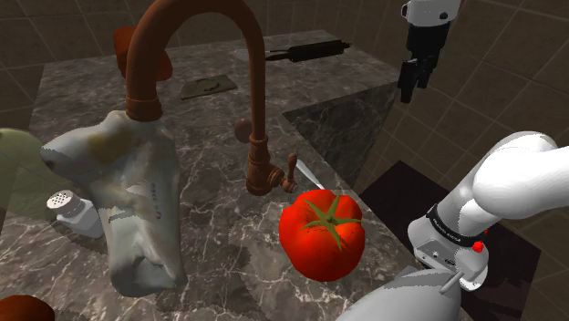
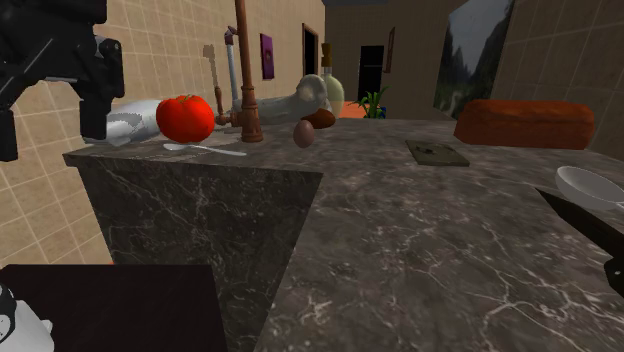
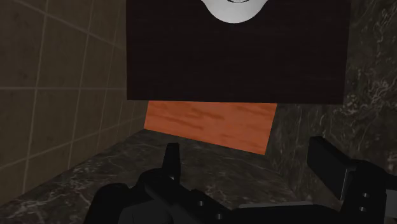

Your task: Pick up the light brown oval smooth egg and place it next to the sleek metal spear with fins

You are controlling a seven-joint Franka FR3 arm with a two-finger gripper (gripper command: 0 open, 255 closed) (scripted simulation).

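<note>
The light brown egg (image 2: 304,133) lies on the dark marble counter (image 2: 420,240) beside the copper faucet (image 2: 246,95); in the shoulder view it is the small brown ball (image 1: 243,129) behind the faucet's stem. A long dark pointed object (image 1: 305,47), perhaps the spear, lies at the counter's far end; in the second exterior view its tip (image 2: 590,225) sits near a white bowl (image 2: 590,185). My gripper (image 1: 415,82) hangs open in the air beyond the counter's corner, far from the egg. Its fingers (image 3: 327,162) stand apart with nothing between them.
A big red tomato (image 1: 321,233) and a thin silver utensil (image 1: 305,173) lie near the faucet. A crumpled white object (image 1: 128,201), a shaker (image 1: 73,212), a flat green tile (image 1: 208,87) and a red-brown loaf (image 2: 525,122) also occupy the counter.
</note>
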